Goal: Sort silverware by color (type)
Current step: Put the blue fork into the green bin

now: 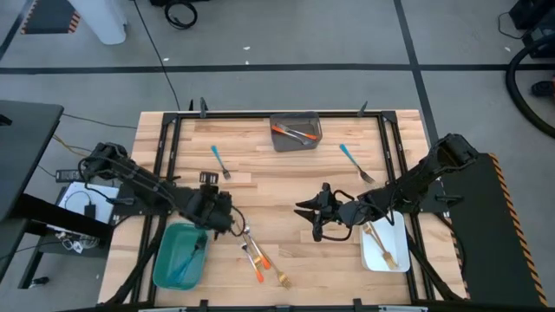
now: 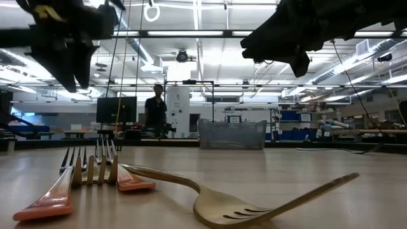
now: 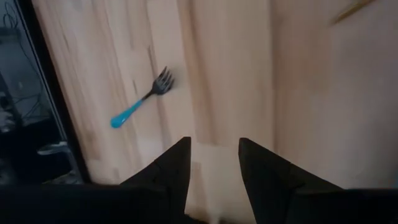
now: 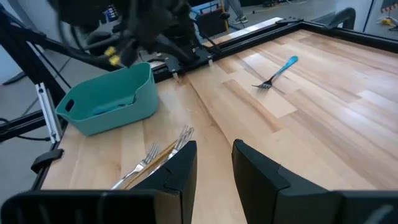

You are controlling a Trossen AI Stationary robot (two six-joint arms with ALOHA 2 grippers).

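My left gripper (image 1: 234, 222) (image 3: 214, 168) is open and empty. It hovers above the table between the teal bin (image 1: 180, 256) and a small pile of orange-handled forks (image 1: 255, 256). A gold fork (image 1: 282, 278) (image 2: 254, 198) lies at the pile's near end. My right gripper (image 1: 308, 220) (image 4: 214, 160) is also open and empty, hovering over the table's middle and pointing toward the pile (image 4: 158, 155). Two blue forks (image 1: 219, 162) (image 1: 355, 163) lie flat on the far half of the table. One of them shows in the left wrist view (image 3: 142, 99).
The teal bin holds blue pieces. A grey bin (image 1: 295, 133) at the far edge holds orange-handled pieces. A white bin (image 1: 384, 247) near my right arm holds gold pieces. Black rails (image 1: 165, 156) frame the table. A person (image 2: 154, 105) stands in the room far behind it.
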